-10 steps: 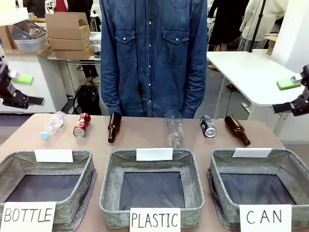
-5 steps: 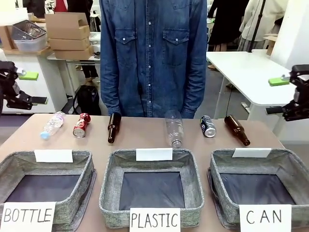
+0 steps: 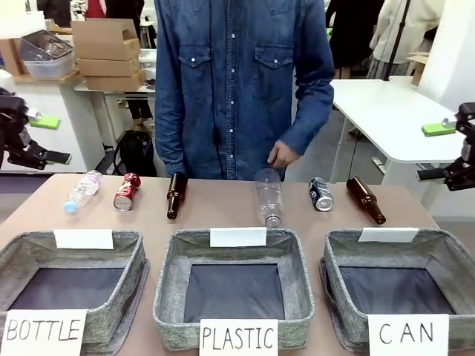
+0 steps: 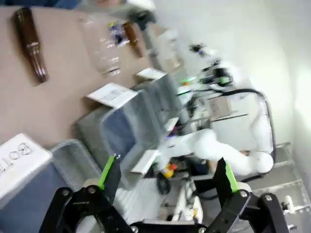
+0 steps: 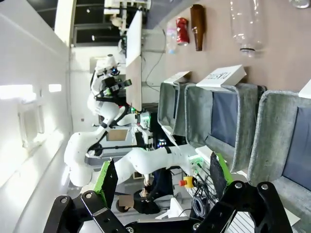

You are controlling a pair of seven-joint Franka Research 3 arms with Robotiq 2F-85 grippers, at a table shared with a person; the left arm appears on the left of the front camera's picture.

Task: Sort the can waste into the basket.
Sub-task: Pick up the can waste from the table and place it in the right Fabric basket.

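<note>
The red can (image 3: 126, 192) lies on the table's far left between a small clear bottle and a brown bottle, also seen as the red can (image 5: 182, 30). The dark can (image 3: 320, 193) lies at the far right, beside another brown bottle. The CAN basket (image 3: 332, 256) stands at the front right with nothing in it, its grey wall (image 5: 266, 131) well away from the right wrist. My left gripper (image 3: 50, 139) hangs open off the table's left edge, fingers (image 4: 110, 171) apart. My right gripper (image 3: 433, 152) hangs open off the right edge, fingers (image 5: 107, 181) apart.
The PLASTIC basket (image 3: 168, 274) and BOTTLE basket (image 3: 132, 276) stand in front. Two brown bottles (image 3: 175, 194) (image 3: 364, 199), a large clear bottle (image 3: 269, 196) and a small one (image 3: 80, 190) lie in the far row. A person's hand (image 3: 282, 156) hovers behind the large bottle.
The person's arm has swung forward, bringing a hand over the table's far edge near the large clear bottle. Both grippers have shifted only slightly and stay open.
</note>
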